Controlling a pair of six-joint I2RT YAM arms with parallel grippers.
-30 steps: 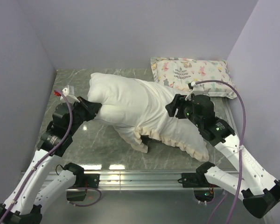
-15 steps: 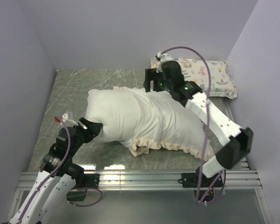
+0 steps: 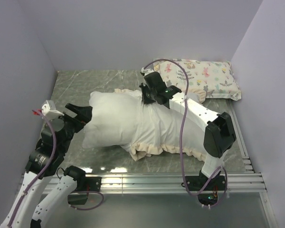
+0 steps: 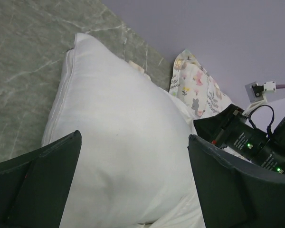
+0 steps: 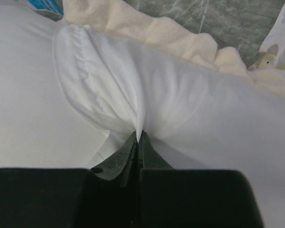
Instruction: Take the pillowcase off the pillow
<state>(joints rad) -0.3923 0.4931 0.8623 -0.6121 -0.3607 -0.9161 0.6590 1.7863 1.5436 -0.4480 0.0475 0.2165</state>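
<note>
The white pillow (image 3: 109,118) lies mid-table, its left end bare. The pillowcase (image 3: 168,128) covers its right part, white inside showing, with the cream ruffle (image 3: 154,148) along the front and back edges. My right gripper (image 3: 146,97) sits on top near the back ruffle, shut on a pinched fold of the white pillowcase (image 5: 180,104); its closed tips (image 5: 139,137) hold the fold just below the ruffle (image 5: 156,33). My left gripper (image 3: 78,116) stands open at the pillow's left end. Its jaws are spread wide to the left of the pillow (image 4: 114,123), not touching it.
A small animal-print pillow (image 3: 199,76) lies at the back right, close behind the right arm, also in the left wrist view (image 4: 194,90). Lilac walls close in the left, back and right. A metal rail (image 3: 147,180) runs along the near edge.
My left gripper has let go of the pillow's left end, opened wide and drawn back to the left. My right arm swung to the back of the pillowcase and shut on its fabric.
</note>
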